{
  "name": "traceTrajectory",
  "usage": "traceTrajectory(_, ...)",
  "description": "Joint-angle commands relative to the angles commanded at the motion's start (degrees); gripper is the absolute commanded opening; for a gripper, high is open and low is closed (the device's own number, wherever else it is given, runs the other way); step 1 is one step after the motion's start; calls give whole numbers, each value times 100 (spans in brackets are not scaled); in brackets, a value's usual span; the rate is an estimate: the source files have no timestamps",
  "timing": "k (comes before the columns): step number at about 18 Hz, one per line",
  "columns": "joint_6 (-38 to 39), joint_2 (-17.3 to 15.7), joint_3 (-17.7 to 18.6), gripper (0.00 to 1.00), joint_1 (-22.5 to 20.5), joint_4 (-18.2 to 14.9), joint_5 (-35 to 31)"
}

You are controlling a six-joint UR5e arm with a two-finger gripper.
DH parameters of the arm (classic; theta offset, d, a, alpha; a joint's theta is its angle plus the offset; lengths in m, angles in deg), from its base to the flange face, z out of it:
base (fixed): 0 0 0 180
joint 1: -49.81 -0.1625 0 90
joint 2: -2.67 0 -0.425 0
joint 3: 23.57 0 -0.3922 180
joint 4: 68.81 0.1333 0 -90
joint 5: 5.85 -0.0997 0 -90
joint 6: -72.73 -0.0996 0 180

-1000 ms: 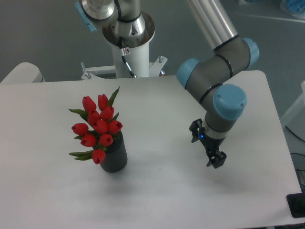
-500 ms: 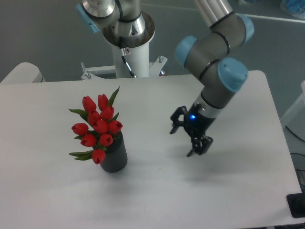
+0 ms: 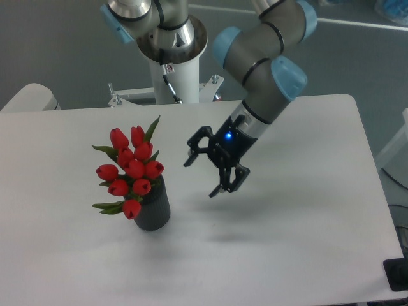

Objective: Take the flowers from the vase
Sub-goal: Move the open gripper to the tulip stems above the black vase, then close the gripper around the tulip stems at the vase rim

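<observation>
The gripper (image 3: 201, 172), wide open and empty, has been swung leftward toward the flowers (image 3: 131, 169), still in the vase (image 3: 153, 209).

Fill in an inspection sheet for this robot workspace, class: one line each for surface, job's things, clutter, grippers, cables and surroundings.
Surface: white table, bare apart from the vase.
Job's things: flowers, red tulips, standing in the dark vase, upright, left of centre.
Clutter: nothing seen.
Grippers: gripper open, fingers spread towards the flowers, apart from them, above the table, holding nothing.
Cables: one thin cable on the white pedestal behind the table.
Surroundings: grey floor; a second white surface at far left.
</observation>
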Motion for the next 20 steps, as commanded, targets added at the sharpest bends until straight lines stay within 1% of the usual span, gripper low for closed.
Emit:
traceTrajectory(3, 220, -176, 123, 100, 44, 0, 333)
traceTrajectory(6, 641, -229, 115, 100, 245, 26, 694)
traceTrajectory(8, 879, -177, 27, 100, 474, 61, 756)
traceTrajectory(9, 889, -133, 18, 100, 509, 70, 765)
traceTrajectory(14, 854, 52, 18, 100, 536, 193, 757)
traceTrajectory(20, 827, 96, 44, 100, 519, 246, 748)
